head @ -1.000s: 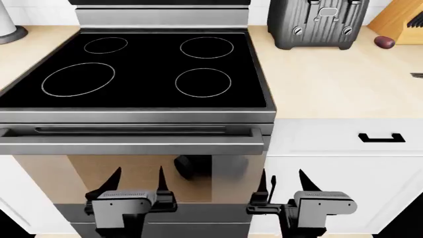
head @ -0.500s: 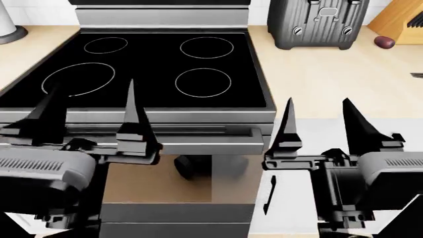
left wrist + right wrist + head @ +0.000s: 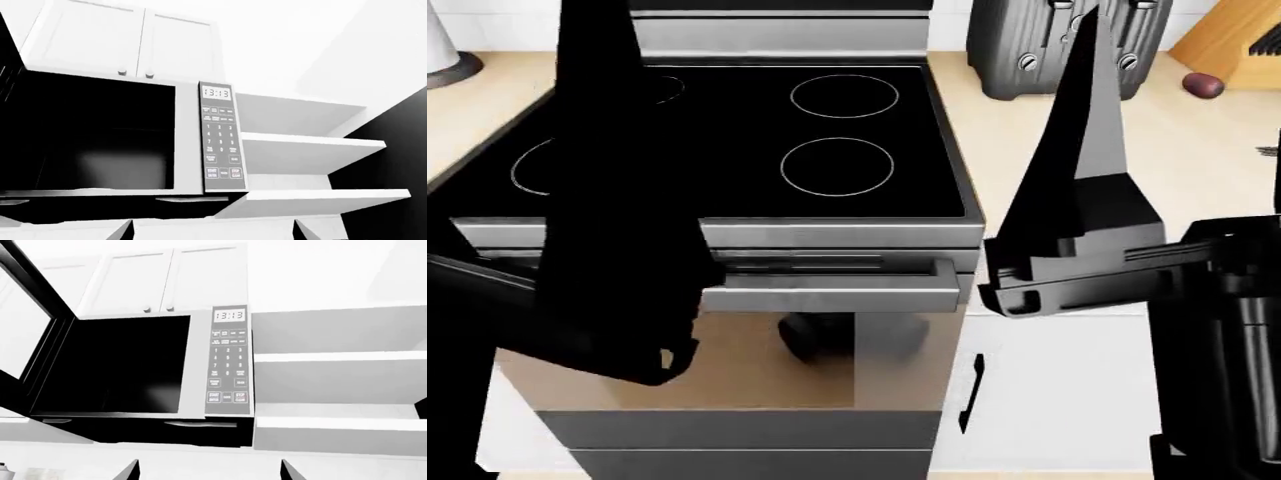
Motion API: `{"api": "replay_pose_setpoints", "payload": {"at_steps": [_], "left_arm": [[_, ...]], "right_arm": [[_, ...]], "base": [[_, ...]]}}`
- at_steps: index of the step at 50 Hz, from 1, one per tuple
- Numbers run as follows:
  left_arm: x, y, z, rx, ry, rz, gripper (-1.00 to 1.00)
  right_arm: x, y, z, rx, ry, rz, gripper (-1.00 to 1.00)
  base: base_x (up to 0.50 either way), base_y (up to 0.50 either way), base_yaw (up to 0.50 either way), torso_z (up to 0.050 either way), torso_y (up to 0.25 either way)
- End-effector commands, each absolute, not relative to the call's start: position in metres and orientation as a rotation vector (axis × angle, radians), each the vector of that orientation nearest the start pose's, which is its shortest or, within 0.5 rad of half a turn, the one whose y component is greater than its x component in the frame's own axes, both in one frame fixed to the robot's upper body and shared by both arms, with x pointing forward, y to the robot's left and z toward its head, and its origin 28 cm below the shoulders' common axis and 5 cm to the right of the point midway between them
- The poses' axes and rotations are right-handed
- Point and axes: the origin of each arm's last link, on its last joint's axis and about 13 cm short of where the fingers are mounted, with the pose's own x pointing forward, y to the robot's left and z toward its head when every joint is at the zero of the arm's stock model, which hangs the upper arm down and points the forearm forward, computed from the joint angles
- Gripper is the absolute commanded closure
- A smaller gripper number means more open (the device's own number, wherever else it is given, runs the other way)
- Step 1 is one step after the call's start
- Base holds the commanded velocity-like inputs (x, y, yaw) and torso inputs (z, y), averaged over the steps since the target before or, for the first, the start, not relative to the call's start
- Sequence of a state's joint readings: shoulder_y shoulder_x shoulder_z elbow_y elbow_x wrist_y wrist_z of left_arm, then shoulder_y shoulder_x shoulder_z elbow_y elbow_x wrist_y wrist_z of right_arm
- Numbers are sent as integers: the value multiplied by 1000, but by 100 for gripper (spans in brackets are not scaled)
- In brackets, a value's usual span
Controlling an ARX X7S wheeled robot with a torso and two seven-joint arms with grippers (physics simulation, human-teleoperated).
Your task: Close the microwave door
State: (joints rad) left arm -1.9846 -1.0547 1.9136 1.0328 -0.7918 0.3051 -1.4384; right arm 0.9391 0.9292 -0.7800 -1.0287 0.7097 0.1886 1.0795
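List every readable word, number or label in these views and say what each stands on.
"13:13": clock display at the top of the microwave control panel.
"START" and "STOP CLEAR": bottom buttons of that panel, only just legible.
Number pad and the other panel buttons: too small and blurred to read.
Stove, toaster and cabinets: no readable text.

Countertop (image 3: 1094, 160) carries toaster (image 3: 1054, 45); knife block (image 3: 1234, 40) beside it.

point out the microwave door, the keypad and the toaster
microwave door (image 3: 27, 335): right wrist view, on the swung-open door's window
keypad (image 3: 227, 371): right wrist view, on the number buttons
toaster (image 3: 1028, 50): head view, on its dark front face
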Motion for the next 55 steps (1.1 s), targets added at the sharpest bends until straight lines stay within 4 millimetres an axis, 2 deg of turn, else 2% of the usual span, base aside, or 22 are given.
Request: {"api": "replay_pose_setpoints", "payload": {"at_steps": [1, 25, 55], "left_arm": [[125, 210, 303, -90, -897, -116, -100], [122, 222, 310, -102, -992, 0, -100], [123, 223, 309, -105, -996, 10, -100]], "right_arm": [[151, -98, 275, -23, -873, 59, -100], [146, -100, 278, -66, -941, 42, -100], [147, -98, 274, -53, -934, 52, -100]], "base": [[0, 0, 0, 0, 0], [4, 59, 0, 0, 0], [128, 413, 0, 0, 0]]}}
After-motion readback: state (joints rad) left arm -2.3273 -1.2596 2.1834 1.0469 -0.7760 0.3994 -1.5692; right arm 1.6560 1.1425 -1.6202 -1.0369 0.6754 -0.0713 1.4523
